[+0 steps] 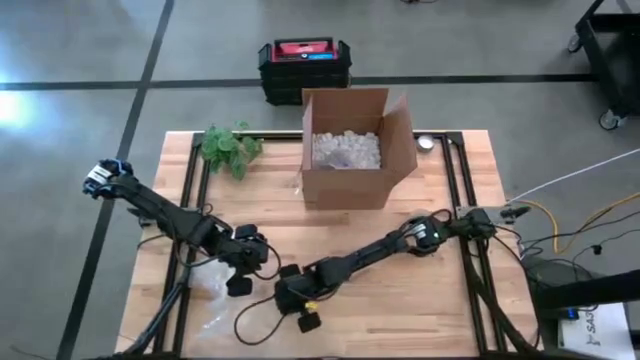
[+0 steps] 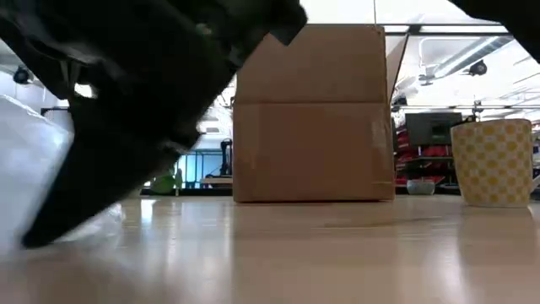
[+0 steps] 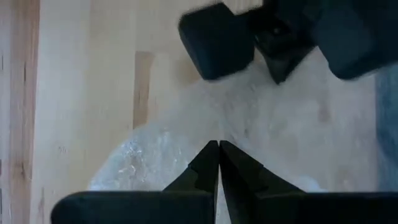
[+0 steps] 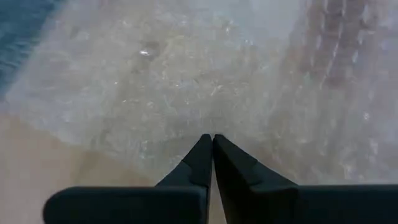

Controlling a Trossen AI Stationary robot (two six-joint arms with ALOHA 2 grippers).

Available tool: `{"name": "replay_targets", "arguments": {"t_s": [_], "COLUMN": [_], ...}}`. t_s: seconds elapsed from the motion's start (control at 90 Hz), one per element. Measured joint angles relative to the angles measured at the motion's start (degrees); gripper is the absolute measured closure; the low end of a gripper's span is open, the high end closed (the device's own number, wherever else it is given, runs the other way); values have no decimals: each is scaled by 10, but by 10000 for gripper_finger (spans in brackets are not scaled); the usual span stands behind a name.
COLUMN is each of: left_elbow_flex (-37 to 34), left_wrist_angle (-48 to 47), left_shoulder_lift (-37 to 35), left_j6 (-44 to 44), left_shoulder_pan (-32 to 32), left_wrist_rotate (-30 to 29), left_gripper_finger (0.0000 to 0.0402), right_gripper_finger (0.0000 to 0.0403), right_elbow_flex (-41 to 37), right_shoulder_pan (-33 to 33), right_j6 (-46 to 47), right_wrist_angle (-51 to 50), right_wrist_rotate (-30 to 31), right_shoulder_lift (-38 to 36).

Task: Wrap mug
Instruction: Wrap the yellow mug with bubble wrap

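I have both claws low at the tabletop's [image 1: 400,300] near edge, over the wrap [image 1: 212,283]. The left claw [image 3: 218,163] is clenched, tips pressed together right above the sheet; I can't tell if it pinches a fold. The right claw [image 4: 212,155] is also clenched, poised over bubble film that fills its wrist view. From above, the right claw sits at about 6 o'clock on the tabletop, the left just beside it toward 7 o'clock.

The wrap is thin, clear, limp film. I judge it very light, slippery and prone to slide or bunch, so I'd pinch it at a free edge or corner, not the middle.

The mug [image 2: 494,162], yellow checked, shows in the low view, upright and to the right of the box [image 1: 352,148]. From above it's the small round pale thing just right of the box. I judge it stiff, breakable and heavier than the film, best taken by the rim or handle. It stands well apart from both claws and is not yet on the wrap.
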Motion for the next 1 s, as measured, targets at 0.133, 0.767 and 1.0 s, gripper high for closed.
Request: {"name": "replay_targets", "arguments": {"t_s": [0.133,0.767,1.0], "left_elbow_flex": [0,-60,-133], "left_wrist_angle": [-15,6,121], "left_shoulder_lift": [-1,0,0], "left_j6": [0,-82,-114], "left_shoulder_pan": [0,-9,-20], "left_wrist_rotate": [0,-4,-8], "left_gripper_finger": [402,402,402], "right_gripper_finger": [402,403,403], "right_elbow_flex": [1,-40,-41], "right_shoulder_pan": [-1,1,5], "right_j6": [-17,-36,12], "right_wrist_angle": [-79,-470,-473], "right_wrist_rotate": [0,122,154], "right_shoulder_lift": [-10,-109,-170]}}
